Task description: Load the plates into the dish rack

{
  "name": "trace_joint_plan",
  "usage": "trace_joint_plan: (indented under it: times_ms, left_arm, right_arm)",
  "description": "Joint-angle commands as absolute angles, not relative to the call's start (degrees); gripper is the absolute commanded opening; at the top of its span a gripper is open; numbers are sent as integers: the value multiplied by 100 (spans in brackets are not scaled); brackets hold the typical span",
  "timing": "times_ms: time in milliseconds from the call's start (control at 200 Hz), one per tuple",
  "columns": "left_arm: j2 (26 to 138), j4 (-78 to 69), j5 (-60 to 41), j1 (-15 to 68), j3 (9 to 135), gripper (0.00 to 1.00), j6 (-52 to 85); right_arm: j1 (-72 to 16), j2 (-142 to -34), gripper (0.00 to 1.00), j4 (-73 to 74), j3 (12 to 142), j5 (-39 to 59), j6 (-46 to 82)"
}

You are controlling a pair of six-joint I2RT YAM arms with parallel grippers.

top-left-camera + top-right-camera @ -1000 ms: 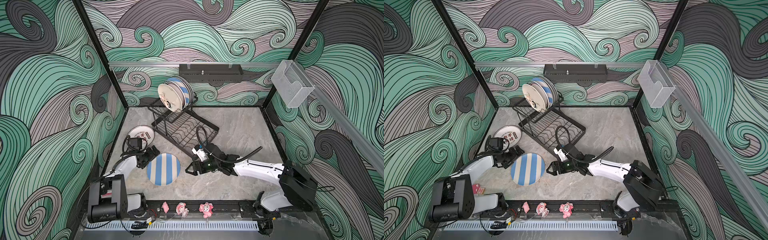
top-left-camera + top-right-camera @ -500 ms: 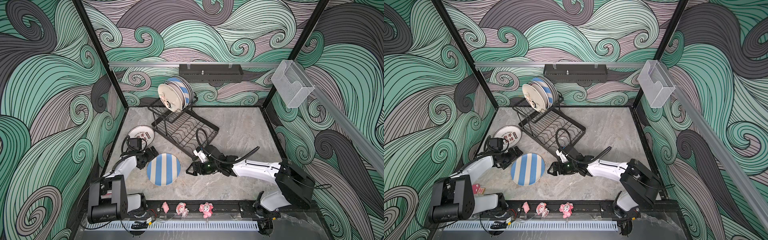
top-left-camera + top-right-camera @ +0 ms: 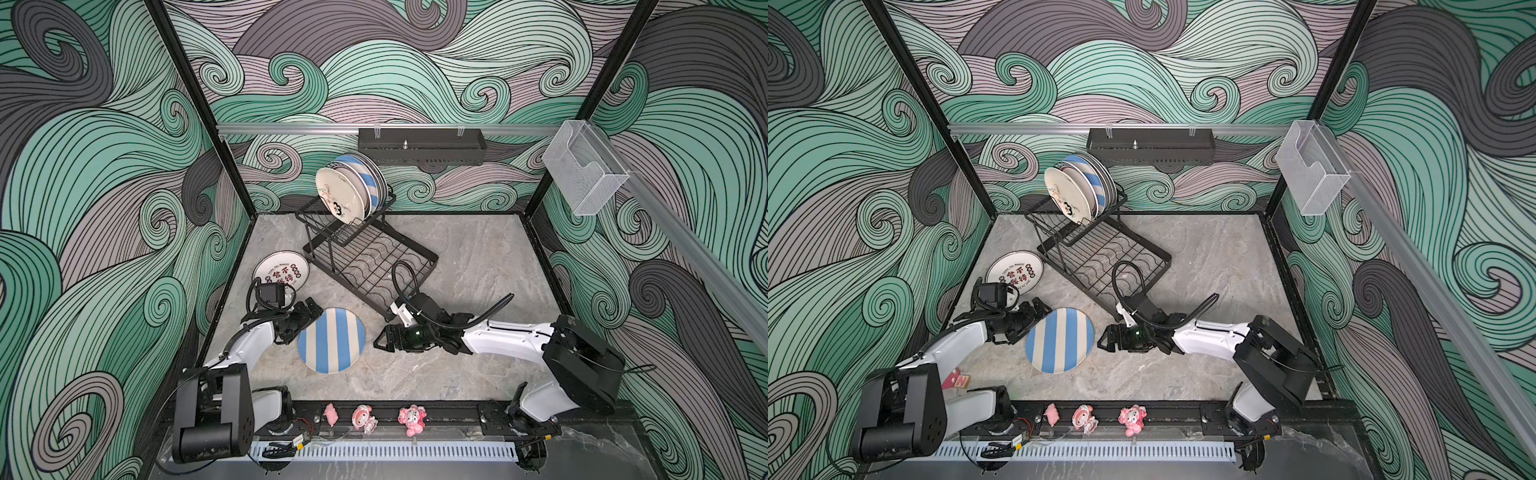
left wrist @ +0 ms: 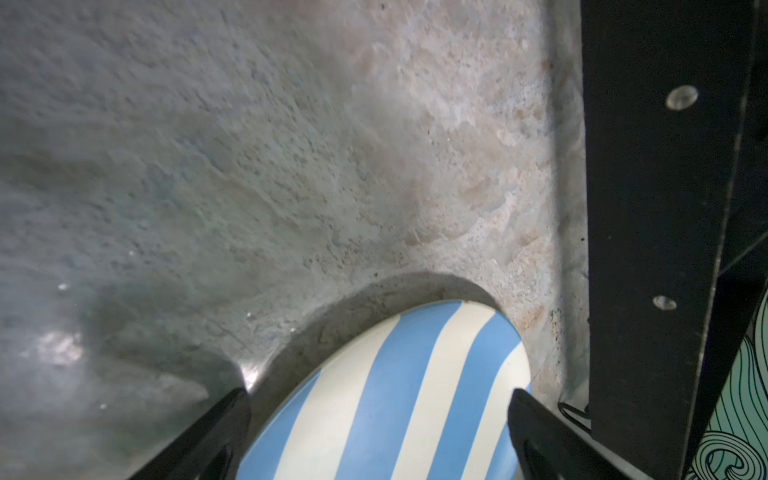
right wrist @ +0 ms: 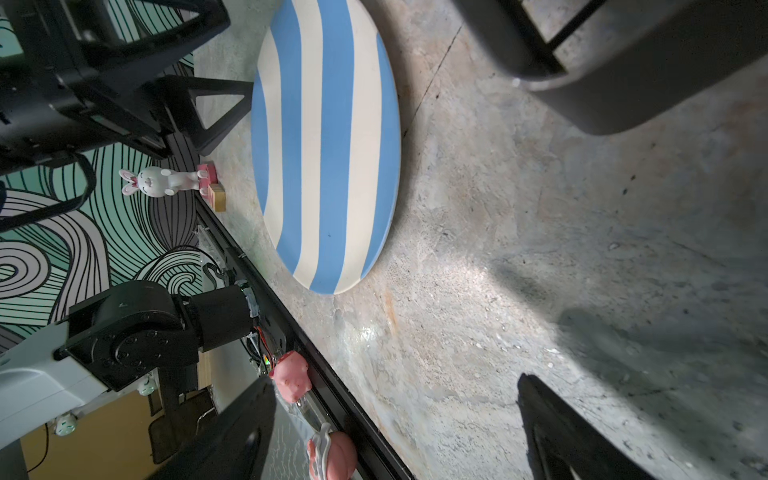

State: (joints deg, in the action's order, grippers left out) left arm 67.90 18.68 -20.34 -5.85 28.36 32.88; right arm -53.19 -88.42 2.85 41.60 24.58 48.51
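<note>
A blue-white striped plate (image 3: 331,340) (image 3: 1059,340) (image 5: 328,137) lies flat on the table near the front. My left gripper (image 3: 305,326) (image 4: 378,399) is low at the plate's left rim, open, with the rim (image 4: 415,374) between its spread fingers. My right gripper (image 3: 379,340) (image 5: 395,386) hovers just right of that plate, open and empty. The black wire dish rack (image 3: 365,257) stands behind, with several plates (image 3: 349,187) upright in its upper basket. A white plate with red characters (image 3: 281,272) lies left of the rack.
A black perforated shelf (image 3: 422,146) hangs on the back rail and a clear plastic box (image 3: 584,170) on the right rail. Pink figurines (image 3: 365,417) sit along the front bar. A small rabbit figure (image 5: 160,183) stands by the left arm's base.
My right arm has shifted slightly left and its gripper has dropped a little beside the striped plate, jaws a touch wider. The left gripper and the striped plate have shifted slightly right and toward the front; the white plate has not moved.
</note>
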Motion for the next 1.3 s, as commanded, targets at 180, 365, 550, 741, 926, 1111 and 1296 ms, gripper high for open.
trace_joint_plan:
  times_ms: [180,365,550,741,926,1111,1296]
  left_arm:
    - [6606,1779,-2193,-352,2759,99,3471]
    - [6668,1870,-2126,-116,2710,99,3469]
    - [6659,1799,-2113,47,2679,99,3592]
    - [6692,1662,-2038,427,2671,98,3746]
    - [6590,1806,-1947,453,2623,99,3661]
    - [6583,1683,-2056,533,2446,99,3700]
    - [6605,1600,-2194,615,2408,99,3606]
  right_arm:
    - [-5318,-9084,92,536,4226,2541,4992]
    - [-5231,-9243,93,1032,4054,2584,5293]
    - [-5162,-9229,92,1239,3885,2536,5476]
    - [-5089,-9256,92,1394,3747,2544,5638]
    - [-5076,-9463,91,1562,3784,2614,5758]
    - [-5063,-9823,86,2118,3765,2769,6107]
    - [-5045,-9953,82,2210,3735,2773,6229]
